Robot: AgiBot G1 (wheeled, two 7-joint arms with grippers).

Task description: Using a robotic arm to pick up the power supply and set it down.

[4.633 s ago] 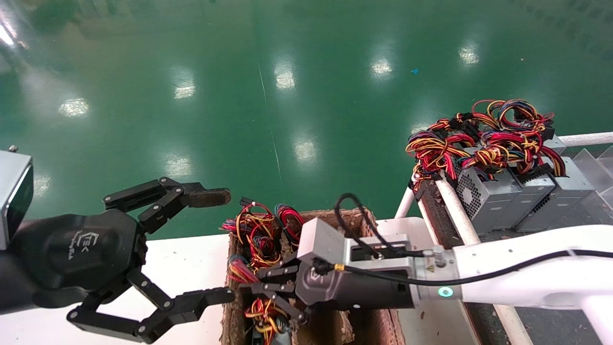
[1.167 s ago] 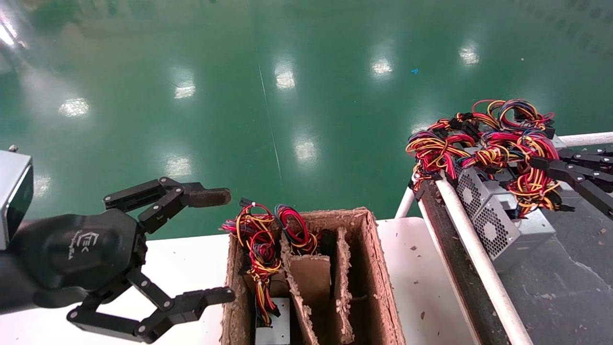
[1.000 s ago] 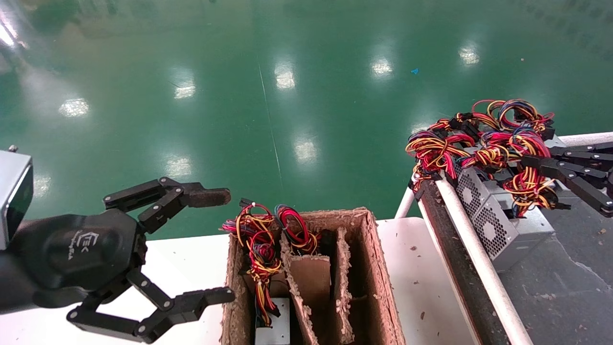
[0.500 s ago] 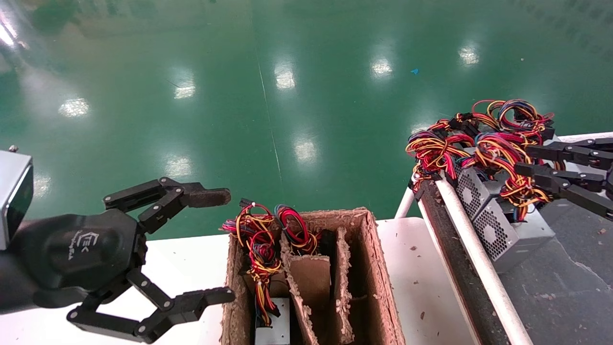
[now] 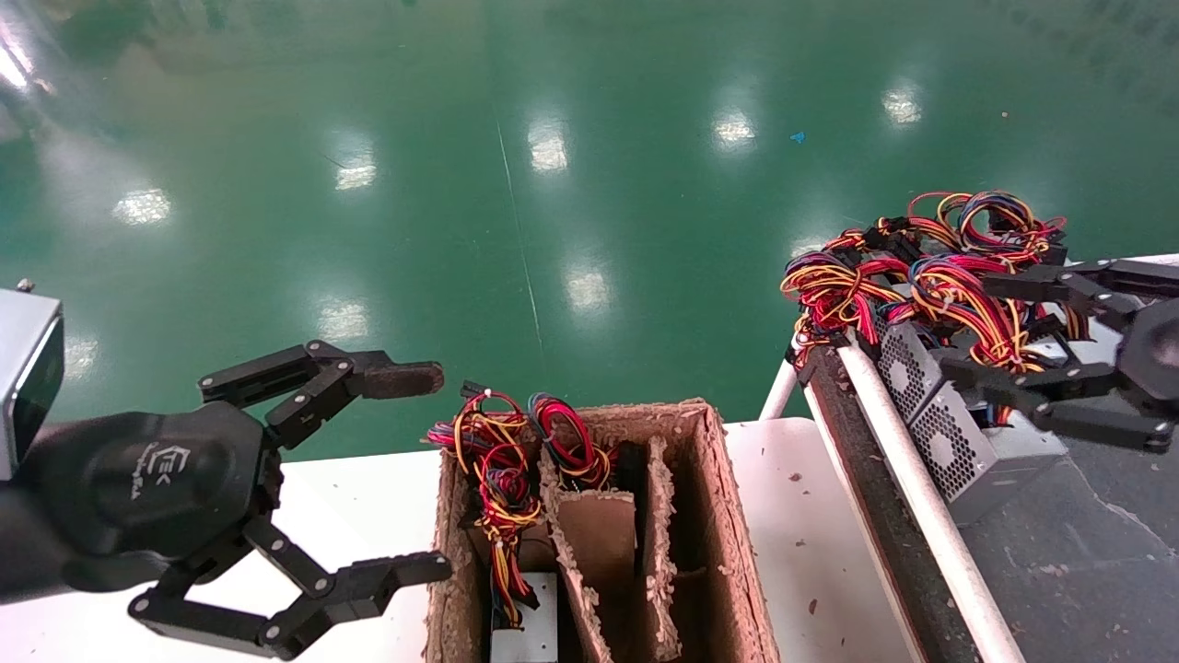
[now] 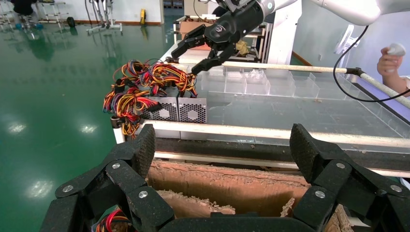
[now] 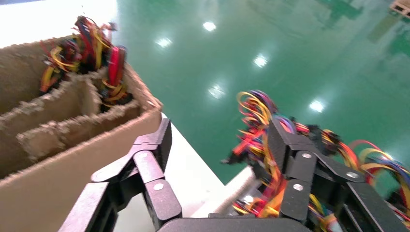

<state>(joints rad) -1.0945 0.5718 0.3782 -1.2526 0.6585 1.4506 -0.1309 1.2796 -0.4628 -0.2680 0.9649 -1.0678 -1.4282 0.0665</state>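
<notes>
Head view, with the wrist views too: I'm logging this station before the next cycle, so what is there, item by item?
power supplies: at least two, grey with honeycomb vents, side by side on the dark surface at the right
wire bundle: one tangle, red, yellow, orange and black, on top of them
cardboard box: one, brown, with dividers, on the table
boxed wires: two bundles, red and yellow, in the box's far end
grey unit: one, low in the box's left compartment
table: one, white
rail: one, white, edging the dark surface
left hand: black, open, left of the box
right hand: black, open, over the power supplies
</notes>
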